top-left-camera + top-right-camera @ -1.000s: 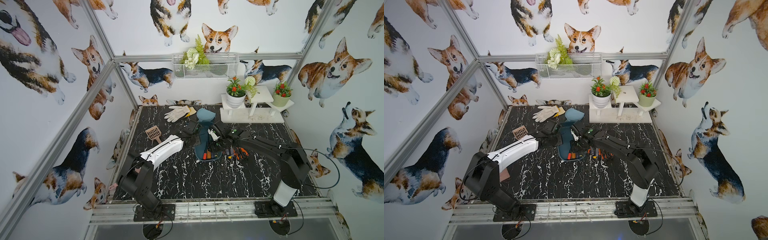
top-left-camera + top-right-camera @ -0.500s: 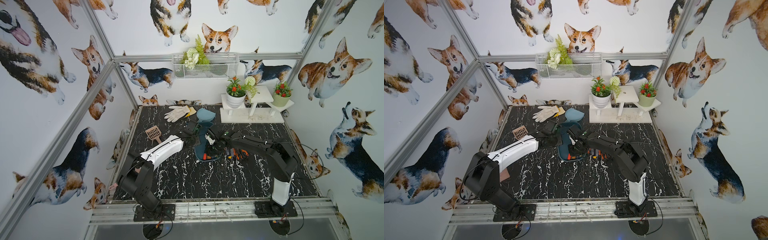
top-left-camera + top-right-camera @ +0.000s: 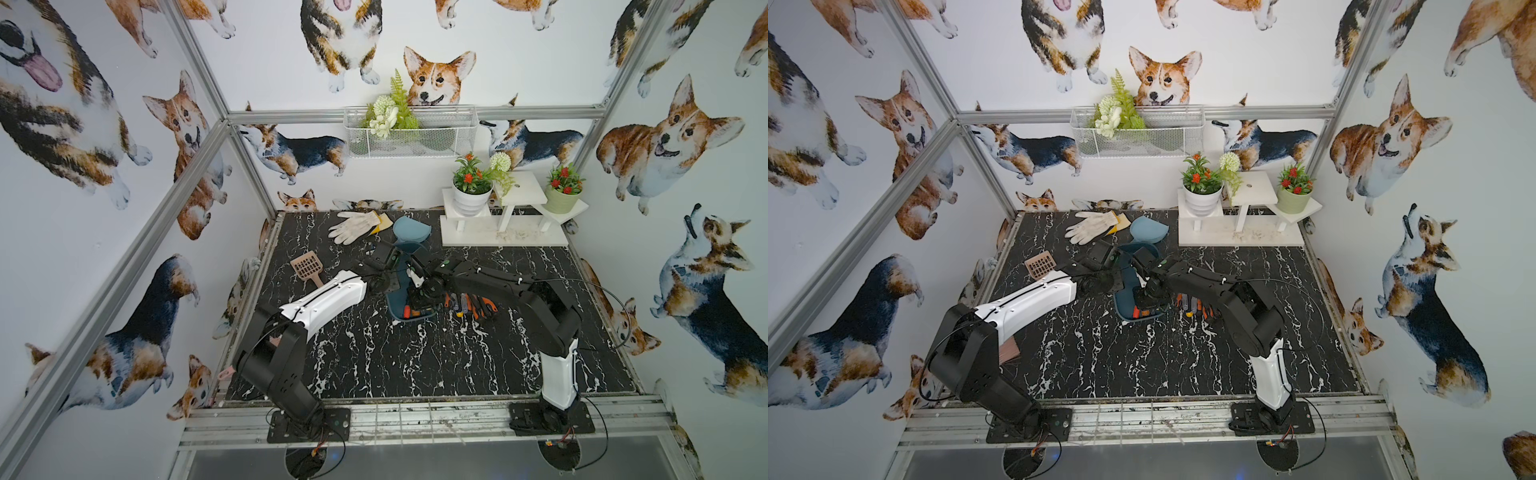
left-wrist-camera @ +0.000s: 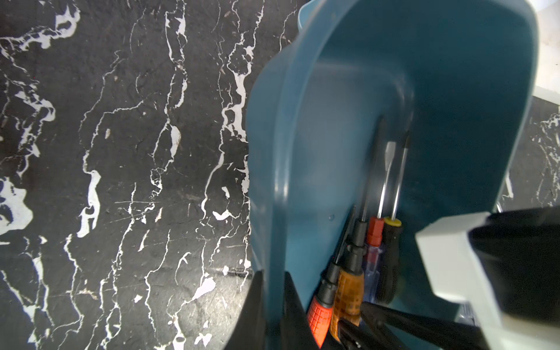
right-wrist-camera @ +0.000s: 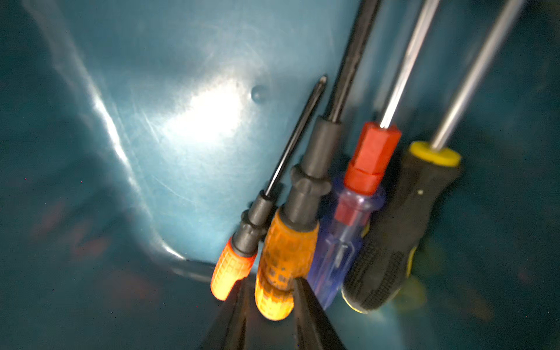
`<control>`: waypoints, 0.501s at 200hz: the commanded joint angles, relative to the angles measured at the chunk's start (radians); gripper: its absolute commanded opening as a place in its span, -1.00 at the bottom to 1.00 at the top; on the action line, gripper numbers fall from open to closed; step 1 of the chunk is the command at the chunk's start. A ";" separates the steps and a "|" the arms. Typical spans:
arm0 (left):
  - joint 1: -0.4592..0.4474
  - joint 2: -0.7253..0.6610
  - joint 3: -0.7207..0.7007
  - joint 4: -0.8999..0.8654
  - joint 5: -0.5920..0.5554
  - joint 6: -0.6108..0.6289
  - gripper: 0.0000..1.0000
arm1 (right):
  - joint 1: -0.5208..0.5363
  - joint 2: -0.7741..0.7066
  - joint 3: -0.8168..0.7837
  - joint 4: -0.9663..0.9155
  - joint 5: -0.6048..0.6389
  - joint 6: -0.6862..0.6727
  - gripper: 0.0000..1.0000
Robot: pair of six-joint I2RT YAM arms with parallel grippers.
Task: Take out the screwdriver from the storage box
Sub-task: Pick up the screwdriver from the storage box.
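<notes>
Storage box sits mid-frame on the black marble table in both top views, with both arms reaching over it. It holds four screwdrivers, side by side along one wall, shafts all pointing the same way: small orange handle, bigger amber handle, clear blue handle with red collar, black handle with yellow cap.

Left gripper is clamped on the box's side wall, one finger outside and one inside. Right gripper is down inside the box, fingers either side of the amber handle's butt end. Can't tell if they're pinching it or just straddling it.

Outside the box, a row of orange and black tools lies just right of it. Lighter blue dustpan is just above it and white glove is up-left.

Wire basket, upper centre, holds fake greenery. White pot and green pot, upper right, each hold red flowers.
</notes>
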 commanded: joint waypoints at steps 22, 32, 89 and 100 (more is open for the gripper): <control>-0.003 -0.009 0.015 0.023 0.036 -0.003 -1.00 | -0.015 0.035 -0.006 -0.013 0.044 0.000 -0.24; -0.004 -0.009 0.015 0.024 0.037 -0.002 -1.00 | -0.016 0.045 0.003 -0.028 0.053 0.002 -0.22; -0.002 -0.008 0.021 0.020 0.036 0.000 -1.00 | -0.022 0.067 0.035 -0.040 0.063 -0.009 -0.23; -0.003 -0.007 0.021 0.018 0.038 0.000 -1.00 | -0.022 0.075 0.040 -0.039 0.058 -0.009 -0.25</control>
